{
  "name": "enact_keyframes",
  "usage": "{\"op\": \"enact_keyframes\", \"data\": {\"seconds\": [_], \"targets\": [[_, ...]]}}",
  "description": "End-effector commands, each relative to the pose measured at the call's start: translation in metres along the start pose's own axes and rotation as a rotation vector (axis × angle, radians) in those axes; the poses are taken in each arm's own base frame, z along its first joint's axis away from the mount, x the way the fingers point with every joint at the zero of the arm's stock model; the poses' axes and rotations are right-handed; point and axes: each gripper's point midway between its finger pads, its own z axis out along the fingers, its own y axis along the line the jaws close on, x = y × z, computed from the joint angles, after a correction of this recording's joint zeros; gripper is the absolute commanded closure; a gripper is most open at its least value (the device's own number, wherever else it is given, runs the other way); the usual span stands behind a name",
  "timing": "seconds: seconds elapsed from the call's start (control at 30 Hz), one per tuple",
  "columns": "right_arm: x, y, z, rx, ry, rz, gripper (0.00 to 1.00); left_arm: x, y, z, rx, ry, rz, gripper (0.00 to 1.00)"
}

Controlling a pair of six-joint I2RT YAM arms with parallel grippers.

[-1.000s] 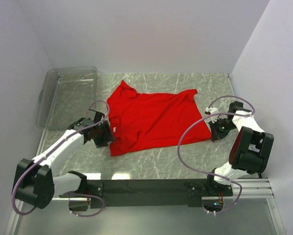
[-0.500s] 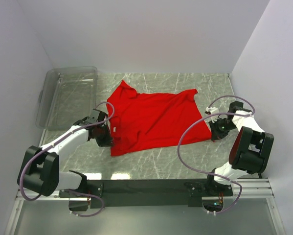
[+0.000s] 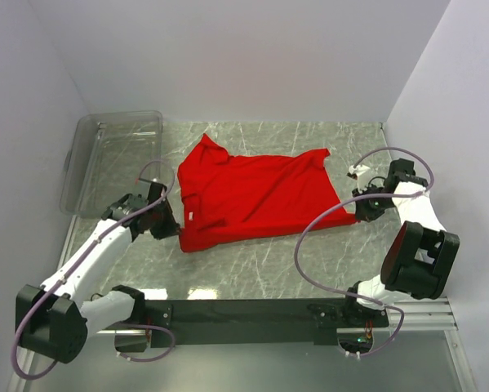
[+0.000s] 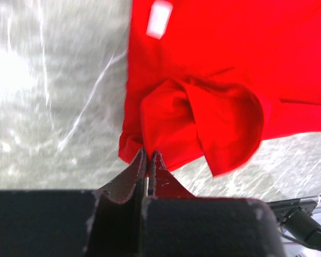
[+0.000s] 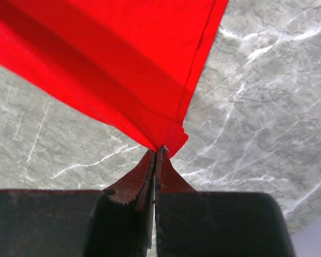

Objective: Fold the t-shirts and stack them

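Note:
A bright red t-shirt (image 3: 256, 196) lies spread on the marble table, its white neck label (image 3: 190, 216) near its left edge. My left gripper (image 3: 172, 229) is shut on the shirt's near-left corner, and the bunched sleeve cloth (image 4: 203, 118) hangs just past the fingertips in the left wrist view (image 4: 148, 154). At the shirt's right corner my right gripper (image 3: 363, 207) is shut on the hem, and the red cloth (image 5: 122, 69) stretches away from the pinched tip (image 5: 156, 151). The near edge of the shirt runs taut between the two grippers.
A clear plastic bin (image 3: 113, 159) stands at the back left of the table. A small white piece is part of the right gripper. White walls close in the left, back and right sides. Purple cables loop off both arms.
My left gripper closed on the shirt's near-left corner and lifted it a little. The right gripper moved up and slightly back with its corner, drawing the near edge straighter.

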Motion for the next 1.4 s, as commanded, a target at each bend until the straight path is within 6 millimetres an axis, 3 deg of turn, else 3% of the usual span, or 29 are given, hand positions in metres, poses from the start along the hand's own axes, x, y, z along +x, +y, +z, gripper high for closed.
{"op": "enact_keyframes", "data": {"seconds": [0.0,0.07,0.17,0.27,0.33,0.4,0.47,0.53,0.57,0.7,0.8,1.07,1.2,1.37], "targets": [[-0.006,-0.001,-0.006,0.030,-0.033,-0.022,1.00,0.025,0.016,-0.001,-0.038,0.064,-0.068,0.99],[-0.008,0.002,-0.011,0.032,-0.057,-0.034,1.00,0.022,0.016,-0.011,-0.041,0.043,-0.079,0.99],[-0.026,0.012,-0.033,0.041,-0.155,-0.091,1.00,-0.021,-0.009,-0.061,0.020,-0.122,-0.059,0.99],[-0.052,0.019,-0.063,0.085,-0.262,-0.163,1.00,-0.042,-0.026,-0.098,0.058,-0.190,-0.038,0.99],[-0.059,0.021,-0.070,0.092,-0.288,-0.178,1.00,-0.045,-0.030,-0.105,0.070,-0.203,-0.039,0.99],[-0.048,0.024,-0.064,0.067,-0.242,-0.184,1.00,-0.033,-0.025,-0.092,0.062,-0.148,-0.036,0.99],[-0.020,0.027,-0.052,0.043,-0.139,-0.172,1.00,0.001,-0.010,-0.065,0.041,-0.015,-0.053,0.99],[0.011,0.034,-0.035,0.010,-0.054,-0.177,1.00,0.023,-0.013,-0.054,0.103,0.067,-0.073,0.99],[0.026,0.033,-0.033,0.025,-0.013,-0.177,1.00,0.039,-0.003,-0.046,0.100,0.096,-0.106,0.99],[0.078,0.045,-0.017,-0.004,0.118,-0.171,1.00,0.072,0.010,-0.043,0.109,0.178,-0.148,0.99],[0.099,0.048,-0.015,-0.009,0.185,-0.156,1.00,0.095,0.022,-0.040,0.086,0.254,-0.175,0.99],[0.109,0.035,-0.004,-0.019,0.261,-0.054,1.00,0.110,0.034,-0.013,0.025,0.344,-0.180,0.99],[0.115,0.037,-0.008,-0.034,0.292,-0.089,1.00,0.116,0.041,-0.017,-0.009,0.381,-0.169,0.99],[0.138,0.049,-0.018,-0.069,0.384,-0.123,1.00,0.126,0.047,-0.020,-0.024,0.411,-0.183,0.99]]}}
